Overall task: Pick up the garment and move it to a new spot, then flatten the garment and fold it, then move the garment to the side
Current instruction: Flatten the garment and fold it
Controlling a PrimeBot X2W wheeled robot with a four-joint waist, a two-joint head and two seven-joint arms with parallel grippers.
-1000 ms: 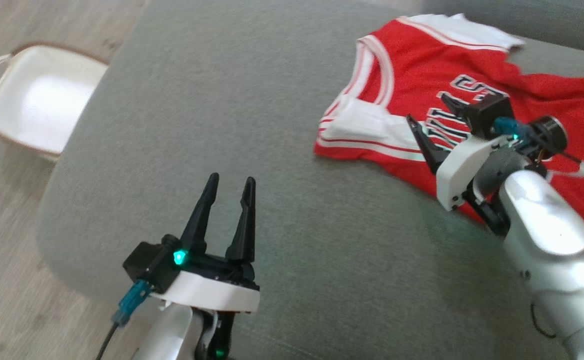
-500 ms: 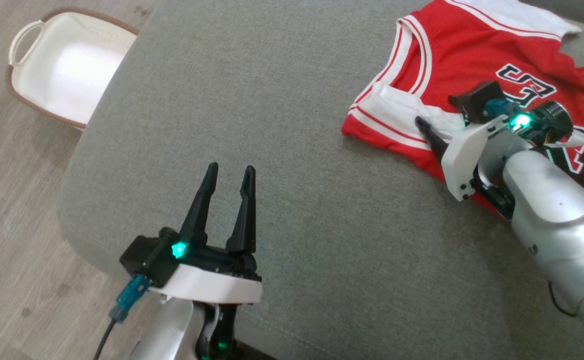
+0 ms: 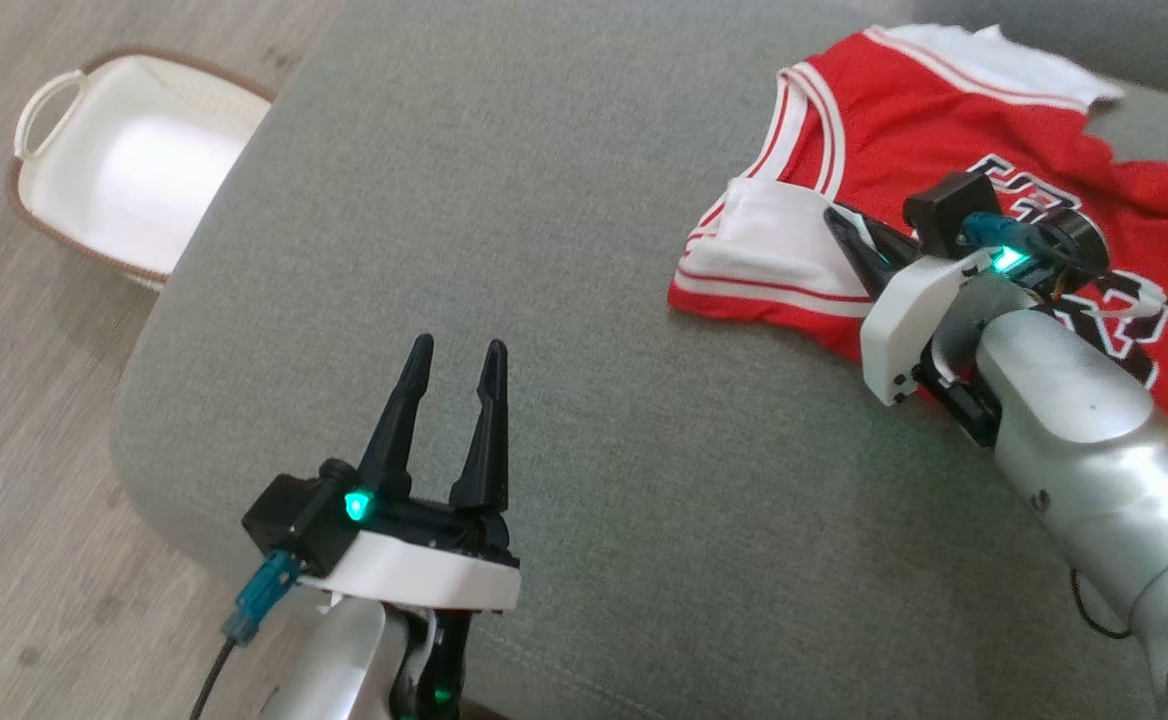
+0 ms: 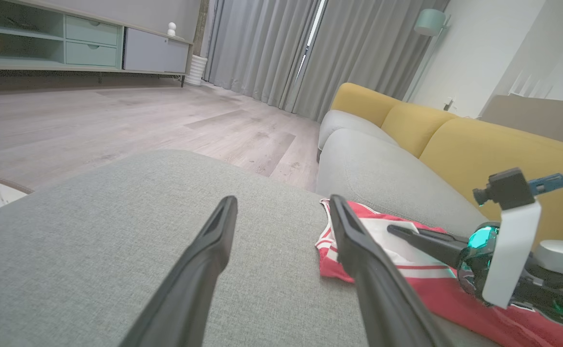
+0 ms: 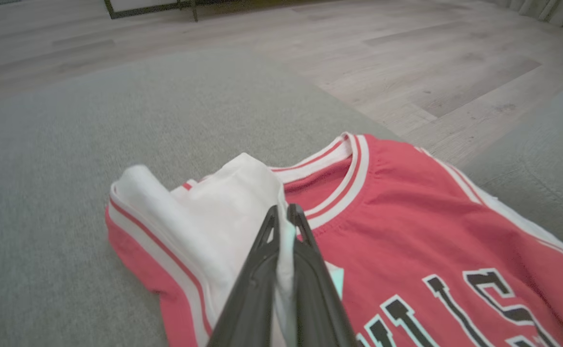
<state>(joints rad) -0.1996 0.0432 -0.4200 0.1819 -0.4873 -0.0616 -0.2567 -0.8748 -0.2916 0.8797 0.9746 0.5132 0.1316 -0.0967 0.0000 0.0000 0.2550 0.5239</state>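
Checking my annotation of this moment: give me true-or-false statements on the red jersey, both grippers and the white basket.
1. The right gripper is shut on white fabric of the red-and-white basketball jersey. True.
2. The left gripper grips the jersey too. False: it is open, above the bare grey fabric sofa cushion.
3. The white plastic handled basket sits on the cushion. False: it stands on the wooden floor beside it.
4. The jersey lies on the cushion. True.

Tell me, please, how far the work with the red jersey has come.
Done: the right gripper is shut on a white fold of the jersey, near the collar. In hand: the pick-up; the jersey lies rumpled on the grey cushion. To do: moving it, flattening, folding, setting aside. The left gripper is open, holding nothing.
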